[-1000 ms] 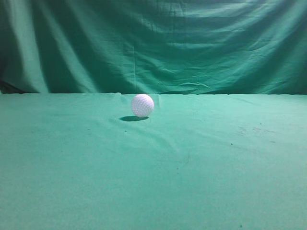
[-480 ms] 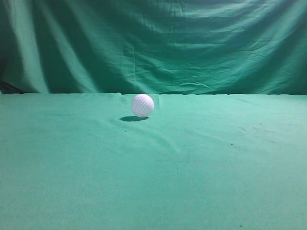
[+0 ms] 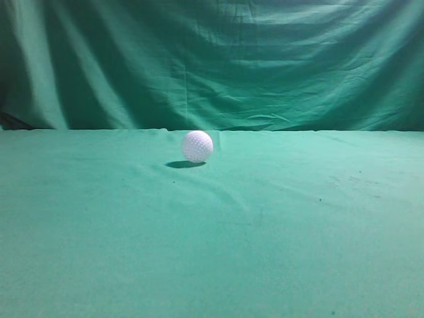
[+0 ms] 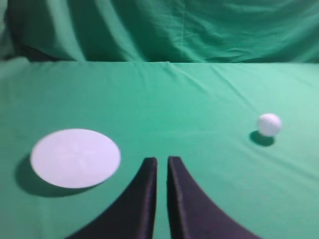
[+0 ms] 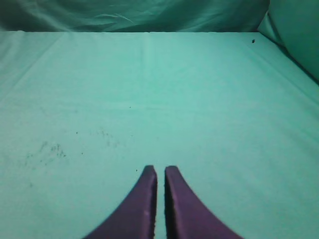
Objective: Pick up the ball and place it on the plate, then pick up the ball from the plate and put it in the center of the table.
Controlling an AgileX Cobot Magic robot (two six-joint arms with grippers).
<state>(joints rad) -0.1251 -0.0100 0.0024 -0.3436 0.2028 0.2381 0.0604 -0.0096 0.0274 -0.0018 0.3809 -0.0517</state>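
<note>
Both tools, left (image 4: 162, 164) and right (image 5: 160, 172), are closed and empty above a green cloth surface (image 3: 212, 252); ball (image 3: 197, 146) lies apart from the bare white plate (image 4: 75, 158).

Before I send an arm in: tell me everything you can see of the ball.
The ball is a small white sphere with a dimpled, golf-ball surface that looks hard. It rests alone on the table, on light green cloth toward the far edge, casting a small shadow to its left. Nothing else touches it. From the left wrist it lies far right of the plate.

The ball (image 3: 197, 146) rests alone on the table (image 3: 212, 252), near its far edge.
</note>
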